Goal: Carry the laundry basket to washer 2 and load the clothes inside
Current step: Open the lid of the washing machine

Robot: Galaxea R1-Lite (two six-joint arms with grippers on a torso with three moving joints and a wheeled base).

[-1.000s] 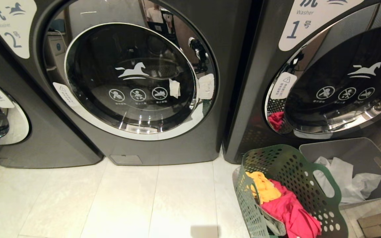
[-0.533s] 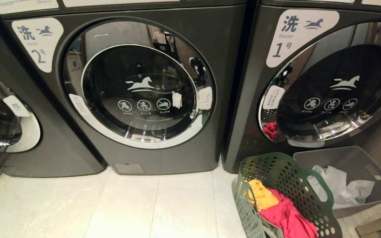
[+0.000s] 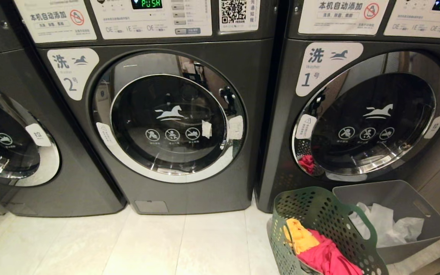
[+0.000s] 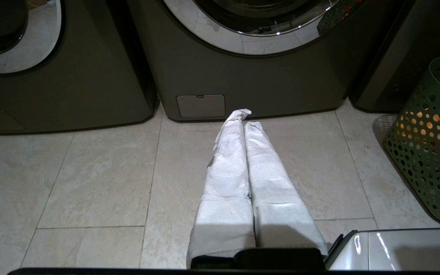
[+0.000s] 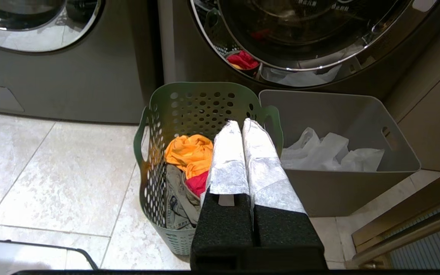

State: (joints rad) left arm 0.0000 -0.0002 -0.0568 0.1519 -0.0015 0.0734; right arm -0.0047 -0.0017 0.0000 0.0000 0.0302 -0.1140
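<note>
View: tilted upward since a second ago, control panels (image 3: 151, 17) now visible.
Laundry basket (image 3: 319, 214): before washer 1 (image 3: 357, 114), holding clothes (image 3: 315, 248).
Washer 2 (image 3: 166, 122): door closed.
Left gripper (image 4: 245, 124): pressed together, empty.
Right gripper (image 5: 241, 124): pressed together, above basket.

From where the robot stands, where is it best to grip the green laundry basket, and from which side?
Probably by the two slot handles of the laundry basket, from above, one gripper each. It stands upright and open-topped; both handles rise clear of the clothes, and the grey bin crowds one side.
</note>
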